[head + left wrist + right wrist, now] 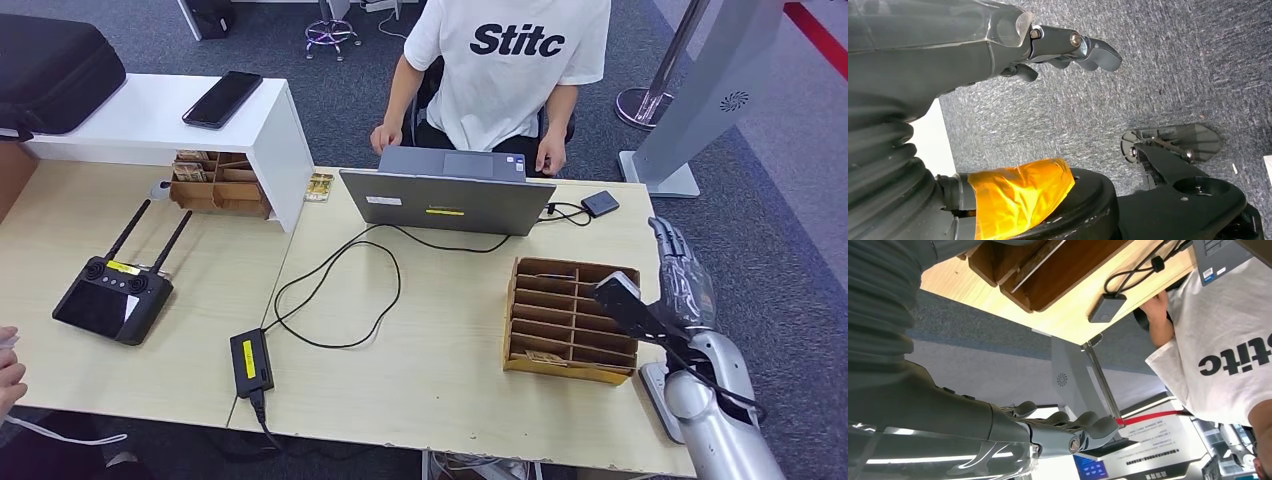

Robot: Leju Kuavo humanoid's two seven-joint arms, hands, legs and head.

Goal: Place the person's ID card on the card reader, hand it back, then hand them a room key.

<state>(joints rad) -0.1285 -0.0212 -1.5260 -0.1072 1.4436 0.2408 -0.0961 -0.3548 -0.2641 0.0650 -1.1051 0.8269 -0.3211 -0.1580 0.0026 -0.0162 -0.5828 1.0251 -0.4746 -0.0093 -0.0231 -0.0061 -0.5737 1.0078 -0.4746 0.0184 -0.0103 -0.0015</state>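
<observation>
The small dark card reader [600,203] lies on the table's far right, cabled to the grey laptop [445,200]; the right wrist view shows it [1106,308] too. A person in a white T-shirt [505,70] sits behind the laptop with both hands at it. A brown slotted organiser [570,320] holds a card [545,356] in a near slot. My right hand [680,275] is raised just right of the organiser, fingers [1068,427] stretched out, holding nothing. My left hand [1068,47] hangs over grey carpet, holding nothing. A small yellowish card-like item [319,186] lies beside the white shelf.
A black remote with two antennas [110,297] and a power adapter [251,361] with looping cable lie on the table's left half. The white shelf [150,125] carries a phone [222,98] and a black bag [55,70]. Another person's hand [8,375] shows at the left edge.
</observation>
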